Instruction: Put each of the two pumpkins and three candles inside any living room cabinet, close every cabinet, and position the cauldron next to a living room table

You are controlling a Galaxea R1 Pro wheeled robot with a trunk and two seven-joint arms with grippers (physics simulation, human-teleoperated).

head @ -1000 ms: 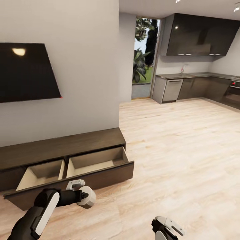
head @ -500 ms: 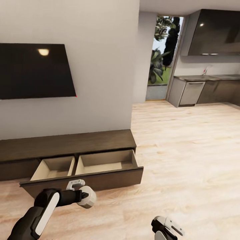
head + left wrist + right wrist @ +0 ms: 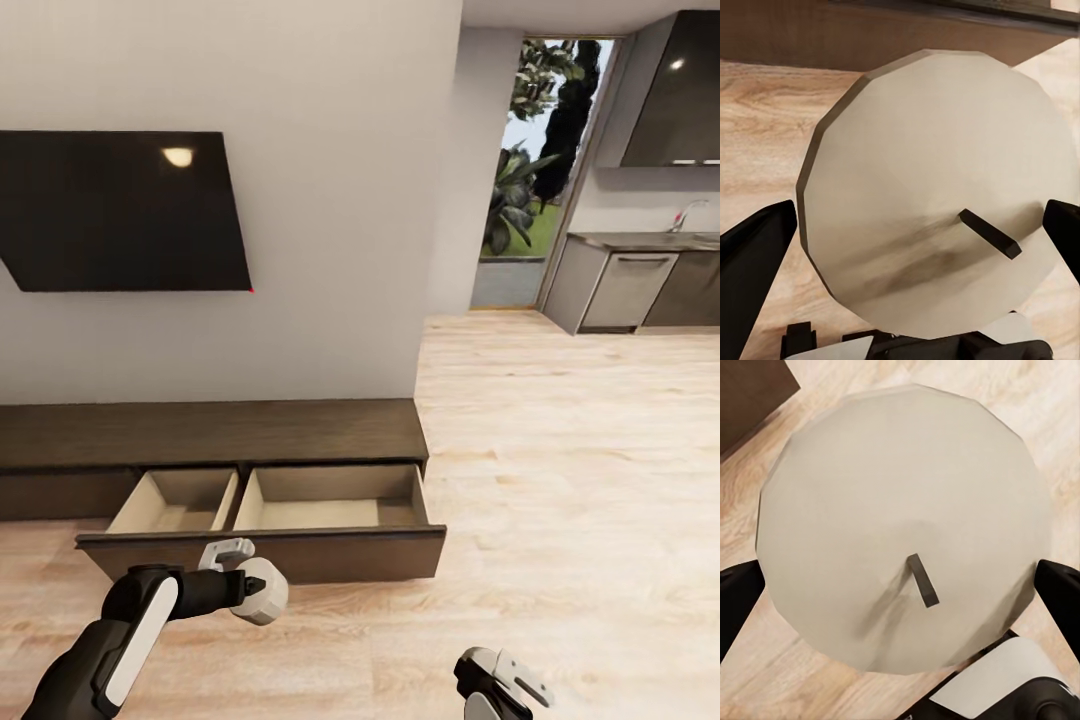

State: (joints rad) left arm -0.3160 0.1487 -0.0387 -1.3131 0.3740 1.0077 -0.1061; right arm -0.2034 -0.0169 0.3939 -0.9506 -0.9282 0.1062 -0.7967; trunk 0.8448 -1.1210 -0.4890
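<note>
With both arms loaded, each pincer is clamped on a candle: left pincer [image 3: 907, 225] holds left candle [image 3: 937, 187], right pincer [image 3: 892, 585] holds right candle [image 3: 904, 532], wick ends facing the wrist cameras (fingers dark at either side). Cabinet [image 3: 215, 435] sits just ahead of the left pincer, drawer [image 3: 330, 500] pulled out, looks empty, ready for drop-in. Pumpkins, cauldron: not visible.

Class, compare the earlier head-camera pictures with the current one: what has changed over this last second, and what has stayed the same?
The camera turned left: the whole room slid rightward, so the cabinet now appears squarer-on. Nothing was taken hold of or let go. Unchanged: its drawer is pulled out with both compartments bare, the left gripper grips a candle, and the right gripper grips another candle.
</note>
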